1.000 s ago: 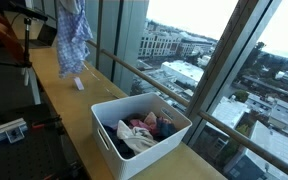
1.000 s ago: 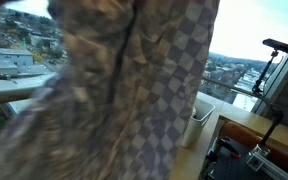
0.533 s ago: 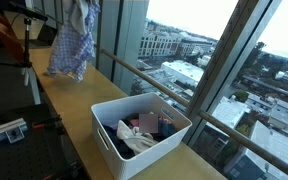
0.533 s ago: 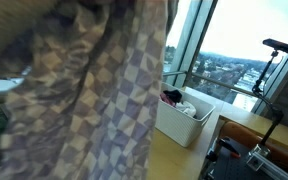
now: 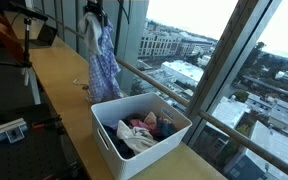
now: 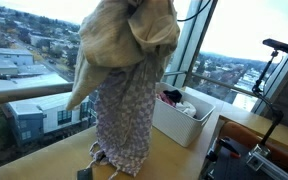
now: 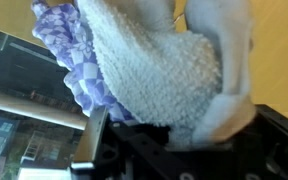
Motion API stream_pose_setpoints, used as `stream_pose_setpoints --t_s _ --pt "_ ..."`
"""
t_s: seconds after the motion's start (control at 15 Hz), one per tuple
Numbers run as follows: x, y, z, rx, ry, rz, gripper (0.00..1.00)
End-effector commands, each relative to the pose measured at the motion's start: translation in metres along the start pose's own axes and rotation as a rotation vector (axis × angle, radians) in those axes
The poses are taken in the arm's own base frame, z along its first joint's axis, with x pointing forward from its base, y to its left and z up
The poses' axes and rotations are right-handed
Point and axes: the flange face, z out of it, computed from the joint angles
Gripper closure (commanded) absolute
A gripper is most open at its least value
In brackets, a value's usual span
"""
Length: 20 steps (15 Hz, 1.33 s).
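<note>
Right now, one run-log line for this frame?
jaws: shut on checkered cloth | cloth: hanging over wooden counter | white bin: beside it, clothes inside

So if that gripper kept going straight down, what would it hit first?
Probably the wooden counter, beside the white bin, with the checkered cloth it grips bunching there first. Depth is unclear; it might clip the bin's rim.

White bin (image 5: 164, 146) of clothes (image 5: 144, 130) on wooden counter (image 5: 59, 85); window rail (image 5: 154, 80), city buildings (image 5: 174, 45) beyond.

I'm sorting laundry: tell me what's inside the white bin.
The white bin holds crumpled clothes: a white piece, something pink and something dark. Anything beneath them is covered.
</note>
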Motion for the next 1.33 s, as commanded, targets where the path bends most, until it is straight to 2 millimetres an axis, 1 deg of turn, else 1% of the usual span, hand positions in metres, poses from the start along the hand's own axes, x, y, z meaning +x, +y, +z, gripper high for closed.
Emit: stream_pose_setpoints --t_s 0.0,0.07,0.13,0.27,0.47,0.67,0.8,0.87,1.0,1.13,1.27 --pt "-0.016 0.012 0.019 0.023 -0.046 0.022 1.00" --pt "-0.020 0.018 0.030 0.022 -0.066 0.027 1.00" --pt "-0.024 0.023 0.037 0.018 -0.079 0.039 0.77" --pt "-0.031 0.035 0.041 0.010 -0.100 0.053 0.67" --pt "-0.039 0.065 0.033 -0.010 -0.100 0.097 0.45" --pt "-0.053 0.115 0.019 -0.037 -0.086 0.165 0.23" --pt "-0.067 0.156 0.014 -0.064 -0.079 0.222 0.09" --pt "-0.077 0.178 0.015 -0.078 -0.080 0.254 0.02" --pt "-0.101 0.222 0.024 -0.106 -0.091 0.321 0.00" --pt "-0.128 0.262 0.042 -0.133 -0.098 0.362 0.00" --pt "-0.155 0.302 0.065 -0.181 -0.092 0.348 0.00"
